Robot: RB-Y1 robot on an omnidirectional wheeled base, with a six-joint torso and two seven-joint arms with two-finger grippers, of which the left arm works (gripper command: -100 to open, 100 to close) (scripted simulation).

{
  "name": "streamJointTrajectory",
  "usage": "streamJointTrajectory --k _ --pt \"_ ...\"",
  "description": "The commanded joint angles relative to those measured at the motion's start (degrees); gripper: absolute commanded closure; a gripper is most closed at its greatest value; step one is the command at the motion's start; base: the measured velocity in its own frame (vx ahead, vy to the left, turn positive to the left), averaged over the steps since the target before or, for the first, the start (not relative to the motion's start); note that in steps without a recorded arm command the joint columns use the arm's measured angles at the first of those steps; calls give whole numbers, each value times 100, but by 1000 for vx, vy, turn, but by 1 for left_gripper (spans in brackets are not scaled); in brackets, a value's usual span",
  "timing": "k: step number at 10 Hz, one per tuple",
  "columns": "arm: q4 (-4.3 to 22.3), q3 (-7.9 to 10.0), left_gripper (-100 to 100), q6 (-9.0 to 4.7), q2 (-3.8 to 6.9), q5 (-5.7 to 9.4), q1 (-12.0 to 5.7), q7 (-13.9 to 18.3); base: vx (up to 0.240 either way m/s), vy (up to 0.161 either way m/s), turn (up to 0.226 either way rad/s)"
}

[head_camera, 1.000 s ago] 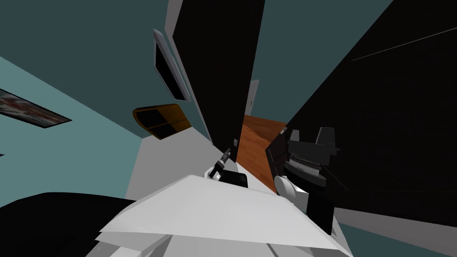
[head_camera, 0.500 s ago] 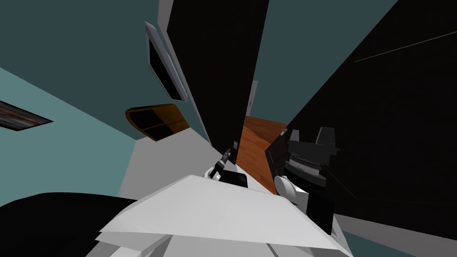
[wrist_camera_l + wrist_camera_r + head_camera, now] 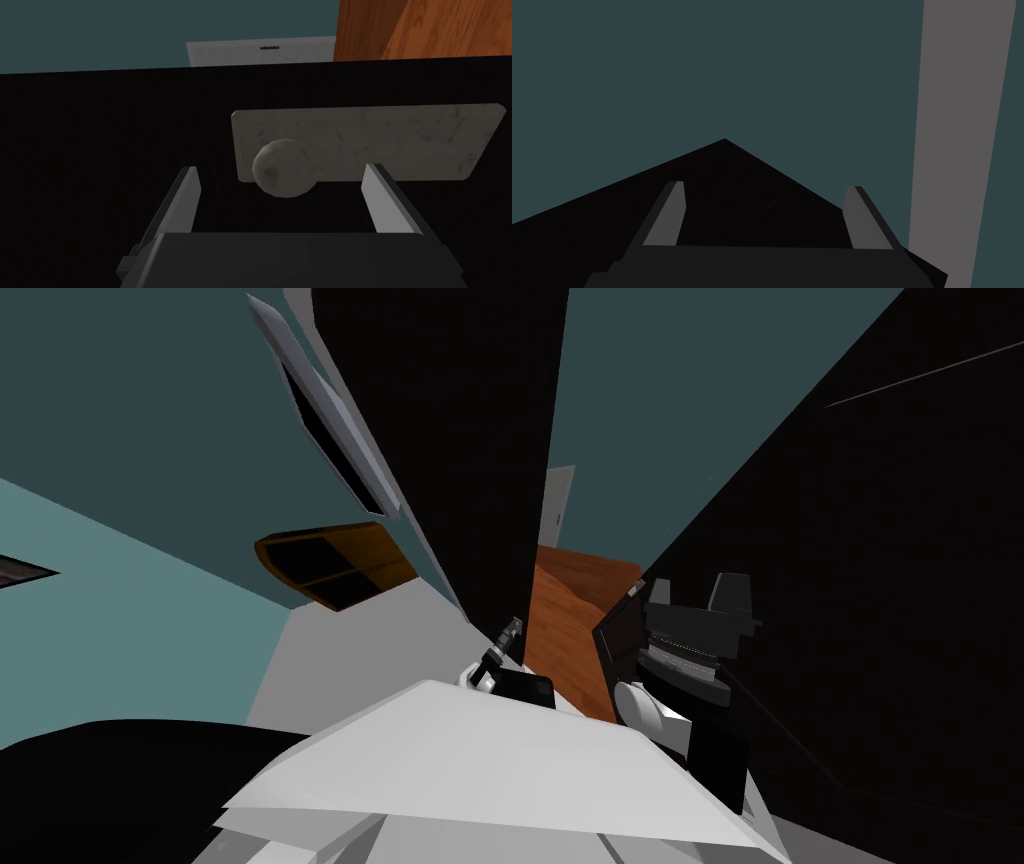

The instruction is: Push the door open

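Left wrist view, left gripper (image 3: pixel 282 169): two thin grey fingers spread wide; nothing held; one finger on each side of the knob, apart from it
Right gripper (image 3: pixel 764 185): fingers wide apart; nothing between them; in the head view this arm is raised at the robot's right, beside the doorway
Round grey knob (image 3: pixel 285 167): just ahead of the left gripper, between its fingers; mounted near one end of the plate
Pale marbled rectangular plate (image 3: pixel 380 140): flat against the door; runs from the knob past one finger
Flat black door (image 3: pixel 100 150): directly ahead of the left gripper; its edge lies just beyond the plate
Orange-brown wooden floor (image 3: pixel 565 608): seen past the door's edge
Small white door (image 3: pixel 260 50): farthest; set in a dark teal wall (image 3: pixel 640 408)
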Motion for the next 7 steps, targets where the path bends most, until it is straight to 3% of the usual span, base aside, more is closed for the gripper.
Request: streamJointTrajectory --k 1,2,3,7 --pt "47 29 -100 -13 -35 7 -21 -6 194 -63 -30" --pt "39 18 -100 -13 -24 5 -19 -4 72 -28 8" --pt "39 18 100 -13 -24 5 -19 -4 -15 2 -3" --pt "39 18 100 -13 -24 5 -19 -4 -15 6 -2"
